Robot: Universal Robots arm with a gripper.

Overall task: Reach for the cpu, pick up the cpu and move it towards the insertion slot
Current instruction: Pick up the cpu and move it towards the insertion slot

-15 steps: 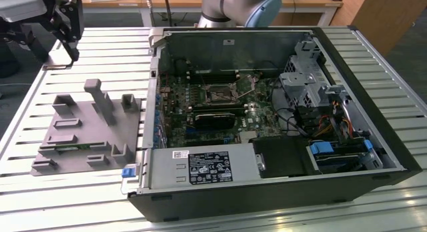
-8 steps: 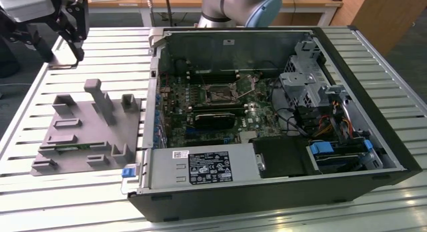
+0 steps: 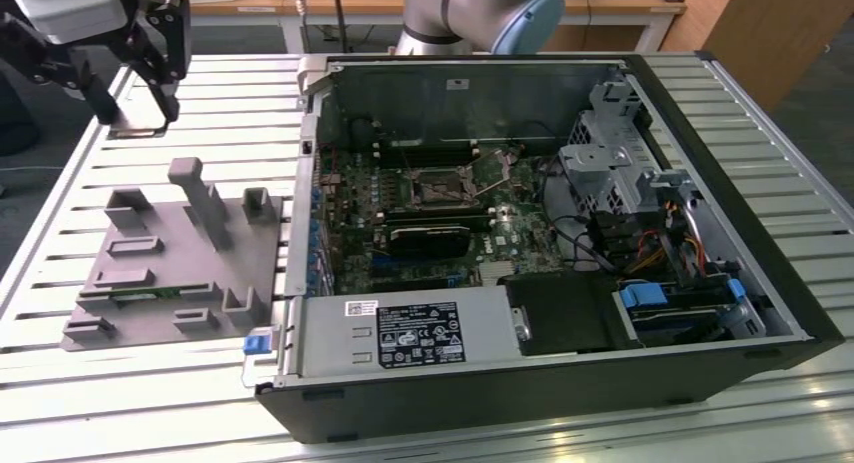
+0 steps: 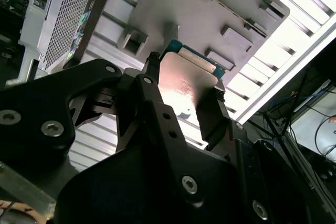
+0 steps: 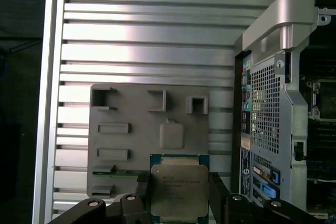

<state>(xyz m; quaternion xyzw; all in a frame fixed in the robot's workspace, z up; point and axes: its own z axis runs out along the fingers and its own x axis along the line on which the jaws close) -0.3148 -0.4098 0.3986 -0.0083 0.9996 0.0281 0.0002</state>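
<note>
Claw (image 5: 178, 195) clamps the cpu (image 5: 179, 190) by two edges above the grey fixture (image 5: 126, 145); judged risk: chip slipping or tilting before reaching the insertion slot (image 3: 437, 186).

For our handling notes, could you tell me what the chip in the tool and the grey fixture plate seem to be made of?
The cpu, gripped between the tool's fingers: brushed silvery metal lid, judging by its soft sheen, on a thin green rim that looks like circuit board.

The fixture plate: matte grey, uniform and without glare, probably moulded or printed plastic. It rests on the ribbed table, which looks like bright aluminium.
</note>
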